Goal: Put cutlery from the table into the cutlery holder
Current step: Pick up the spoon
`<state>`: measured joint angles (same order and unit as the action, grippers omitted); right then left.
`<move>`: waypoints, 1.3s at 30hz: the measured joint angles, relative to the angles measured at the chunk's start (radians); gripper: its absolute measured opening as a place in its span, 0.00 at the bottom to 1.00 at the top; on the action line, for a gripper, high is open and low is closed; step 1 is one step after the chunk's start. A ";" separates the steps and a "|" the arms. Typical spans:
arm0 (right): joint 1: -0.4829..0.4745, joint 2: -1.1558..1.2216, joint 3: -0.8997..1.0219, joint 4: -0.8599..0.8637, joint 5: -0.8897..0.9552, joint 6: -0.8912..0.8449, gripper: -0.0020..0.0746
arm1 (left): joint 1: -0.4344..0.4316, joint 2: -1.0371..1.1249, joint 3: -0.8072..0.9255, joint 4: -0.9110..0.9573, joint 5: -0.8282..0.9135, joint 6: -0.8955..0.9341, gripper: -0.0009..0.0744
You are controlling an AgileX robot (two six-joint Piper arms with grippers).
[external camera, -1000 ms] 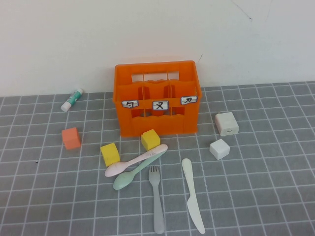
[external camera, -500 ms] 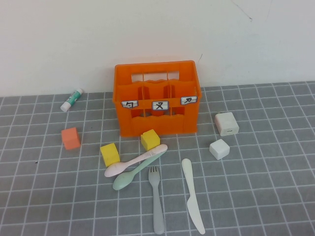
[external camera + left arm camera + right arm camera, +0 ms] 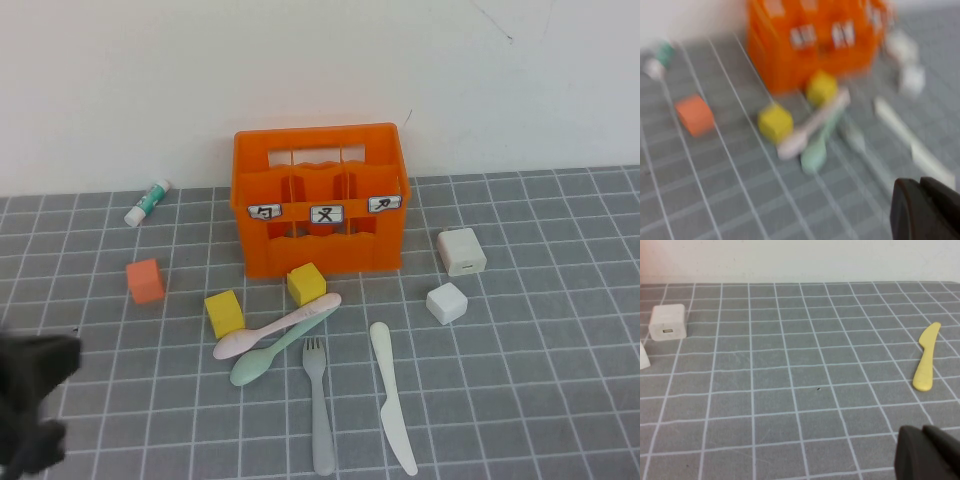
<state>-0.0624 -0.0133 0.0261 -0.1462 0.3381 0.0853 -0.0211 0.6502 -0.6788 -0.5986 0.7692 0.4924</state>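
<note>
The orange cutlery holder (image 3: 318,212) stands at the back of the gridded table (image 3: 540,400). In front of it lie a pink spoon (image 3: 277,327) crossed over a mint spoon (image 3: 262,358), a grey fork (image 3: 319,405) and a cream knife (image 3: 392,397). My left gripper (image 3: 45,370) is shut and empty at the front left, well to the left of the spoons. The blurred left wrist view shows its tips (image 3: 920,186), the holder (image 3: 810,45) and the spoons (image 3: 812,125). My right gripper (image 3: 922,432) is shut and empty, out of the high view, above bare table; a yellow knife (image 3: 926,357) lies ahead of it.
Two yellow cubes (image 3: 224,313) (image 3: 306,283) sit by the spoons. An orange cube (image 3: 145,281) is at the left and a white-and-green tube (image 3: 147,202) lies by the wall. Two white cubes (image 3: 461,251) (image 3: 446,302) sit to the right of the holder.
My left gripper has come into the high view at the front left corner. The cutlery, cubes and holder have not moved.
</note>
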 joint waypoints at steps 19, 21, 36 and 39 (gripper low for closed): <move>0.000 0.000 0.000 -0.002 0.000 0.000 0.02 | -0.430 0.889 -0.486 0.293 0.187 0.103 0.21; 0.000 0.000 0.000 -0.002 0.000 0.000 0.02 | -0.453 0.928 -0.487 0.274 0.170 0.108 0.36; 0.000 0.000 0.000 -0.002 0.002 0.000 0.02 | -0.509 1.188 -0.487 0.310 -0.040 -0.329 0.62; 0.000 0.000 0.000 -0.002 0.002 0.000 0.02 | -0.509 1.204 -0.488 0.353 -0.105 -0.423 0.62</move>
<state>-0.0624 -0.0133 0.0261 -0.1478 0.3397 0.0853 -0.5306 1.8537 -1.1671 -0.2455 0.6639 0.0698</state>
